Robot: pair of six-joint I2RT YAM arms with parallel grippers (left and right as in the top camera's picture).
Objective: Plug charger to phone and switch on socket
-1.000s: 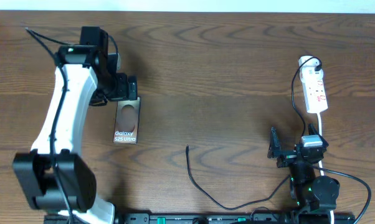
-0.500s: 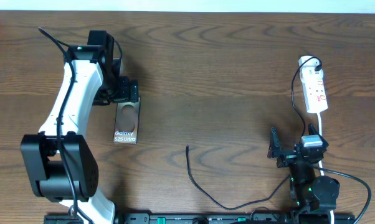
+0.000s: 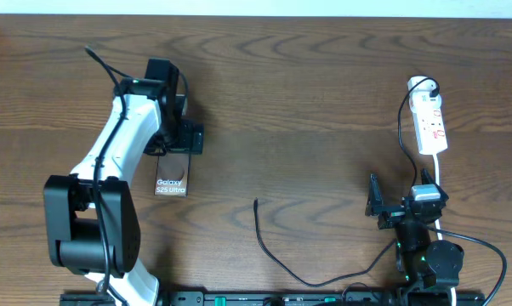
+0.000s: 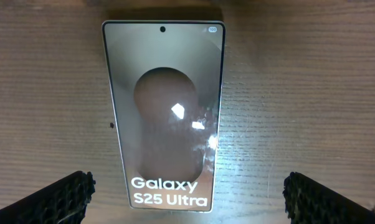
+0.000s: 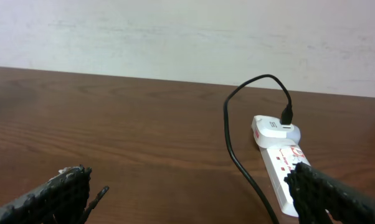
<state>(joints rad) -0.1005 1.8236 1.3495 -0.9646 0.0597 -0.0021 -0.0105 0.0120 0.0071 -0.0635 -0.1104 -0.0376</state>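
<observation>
The phone point(image 3: 172, 176) lies flat on the table's left side, with its "Galaxy S25 Ultra" lettering at the near end. My left gripper point(image 3: 184, 138) hovers over its far end. In the left wrist view the phone point(image 4: 166, 112) fills the middle, and the left gripper point(image 4: 190, 205) is open, its fingers standing wide of the phone's sides. The charger point(image 3: 257, 217) is a thin black cable that ends loose at mid-table. The socket point(image 3: 430, 123) lies at the right, a black plug in its far end. My right gripper point(image 3: 406, 204) is open and empty, just short of the socket point(image 5: 278, 152).
A black cable point(image 5: 228, 137) loops from the plug toward the near edge, left of the socket. A white cord point(image 3: 437, 178) runs from the socket past the right arm. A pale wall stands behind the table's far edge.
The left arm has swung right, and its gripper has shifted right and nearer over the phone's far end. The right arm, charger and socket have not moved.
</observation>
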